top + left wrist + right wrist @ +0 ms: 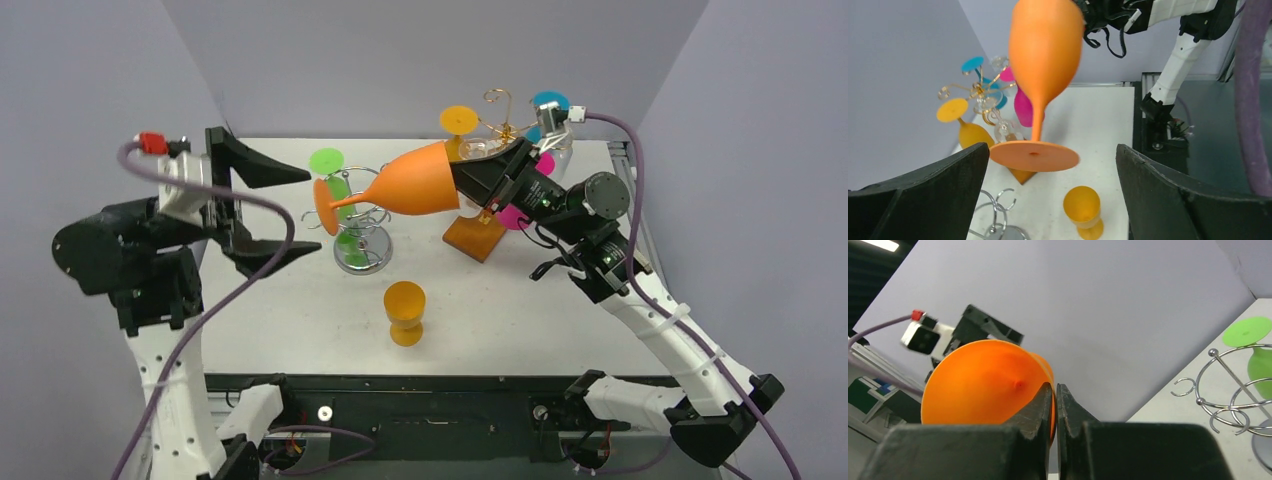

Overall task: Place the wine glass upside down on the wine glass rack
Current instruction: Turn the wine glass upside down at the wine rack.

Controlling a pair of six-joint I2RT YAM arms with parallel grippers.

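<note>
Top external view: the right gripper is closed on the rim of the orange wine glass, with one finger inside the bowl and one outside. It holds the glass in the air above the table. The glass lies almost horizontal; its bowl is at the right and its stem and round foot point to the left.

The left gripper stands at the left side with its two black fingers spread wide, and they grip nothing. In the left wrist view the foot of the glass is between these fingers. Its edge is very near the left one, but I cannot tell if they touch.

In the right wrist view the two fingertips are pressed almost together on the thin wall of the bowl.

Under the glass, near the middle of the table, stands a silver wire rack, and a green glass hangs upside down on it. The orange glass is not on this rack. At the far right is a gold rack with yellow, blue and pink glasses. A small orange cup stands alone on the near part of the table.
</note>
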